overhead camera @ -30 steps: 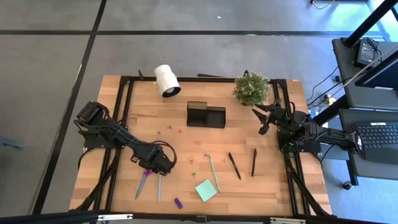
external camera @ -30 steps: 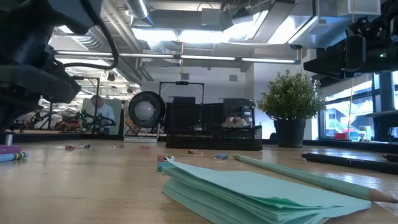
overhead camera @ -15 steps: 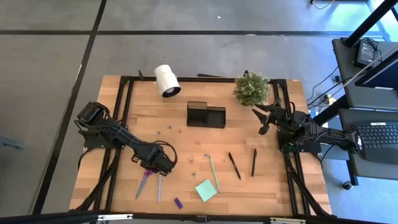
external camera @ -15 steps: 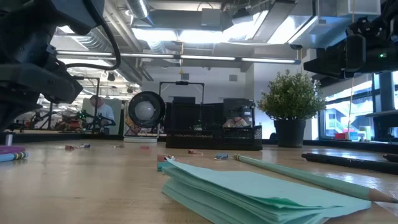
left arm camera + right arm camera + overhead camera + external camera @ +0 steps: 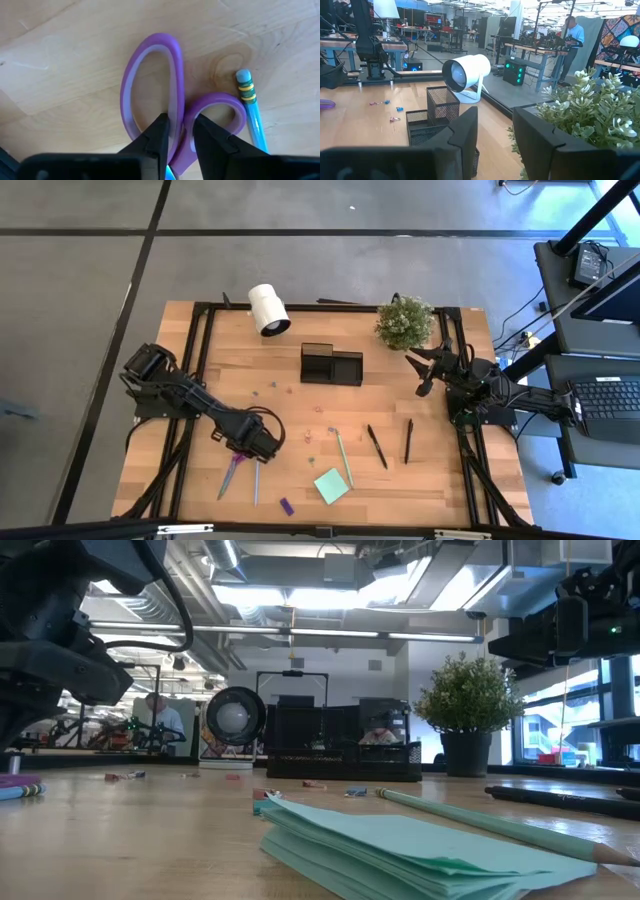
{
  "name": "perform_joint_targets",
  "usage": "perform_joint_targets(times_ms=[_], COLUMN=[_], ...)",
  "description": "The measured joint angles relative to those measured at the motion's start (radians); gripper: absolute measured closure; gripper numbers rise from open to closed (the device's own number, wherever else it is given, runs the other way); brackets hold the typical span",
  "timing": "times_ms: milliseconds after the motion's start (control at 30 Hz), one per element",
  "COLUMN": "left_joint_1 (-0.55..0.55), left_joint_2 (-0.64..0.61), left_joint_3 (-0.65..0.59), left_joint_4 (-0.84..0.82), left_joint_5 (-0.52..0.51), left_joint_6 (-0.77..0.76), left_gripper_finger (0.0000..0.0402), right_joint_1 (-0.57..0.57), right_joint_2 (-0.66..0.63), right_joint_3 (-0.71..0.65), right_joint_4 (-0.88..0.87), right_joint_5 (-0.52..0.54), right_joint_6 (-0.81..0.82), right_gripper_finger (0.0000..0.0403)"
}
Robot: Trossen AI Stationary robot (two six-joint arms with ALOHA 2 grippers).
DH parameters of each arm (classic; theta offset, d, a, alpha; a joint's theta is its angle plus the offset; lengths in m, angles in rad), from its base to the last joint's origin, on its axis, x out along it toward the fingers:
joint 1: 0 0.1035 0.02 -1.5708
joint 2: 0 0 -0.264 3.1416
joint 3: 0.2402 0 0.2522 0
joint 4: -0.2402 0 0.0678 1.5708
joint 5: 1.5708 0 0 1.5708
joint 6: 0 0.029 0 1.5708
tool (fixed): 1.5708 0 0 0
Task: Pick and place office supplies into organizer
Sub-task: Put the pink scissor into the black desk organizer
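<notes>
gripping the scissors at the desk's front-left

left gripper (image 5: 256,446) is low over the desk (image 5: 300,400), its jaws nearly closed around the inner rim of one purple handle loop of the scissors (image 5: 155,107), which lie flat on the wood. a grey-blue pencil (image 5: 252,116) with an eraser tip lies just beside the other loop. right gripper (image 5: 424,377) hangs raised near the small plant (image 5: 404,322) at the desk's far right, jaws parted and holding nothing. the black organizer (image 5: 331,365) sits toward the back centre, well apart from the scissors. a pale green pencil (image 5: 343,457), two black pens (image 5: 377,446), a mint-green sticky pad (image 5: 331,485) and a tiny purple piece (image 5: 286,506) lie in front of it. a white lamp (image 5: 268,309) rests on the back edge.
</notes>
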Motion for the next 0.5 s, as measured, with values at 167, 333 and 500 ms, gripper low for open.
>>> perform_joint_targets(times_ms=[167, 333, 500], left_joint_1=[-0.001, 0.001, 0.017], left_joint_2=[-0.015, -0.099, -0.218], left_joint_3=[0.029, 0.04, 0.04], left_joint_4=[-0.017, -0.004, -0.01], left_joint_5=[-0.018, -0.127, -0.276], left_joint_6=[0.032, 0.032, 0.04], left_gripper_finger=[0.0332, 0.0333, 0.0332], right_joint_1=[0.0, 0.0, 0.0], right_joint_2=[0.0, 0.0, 0.0], right_joint_3=[0.0, 0.0, 0.0], right_joint_4=[0.0, 0.0, 0.0], right_joint_5=[0.0, 0.0, 0.0], right_joint_6=[0.0, -0.022, -0.023], right_gripper_finger=[0.0274, 0.0274, 0.0274])
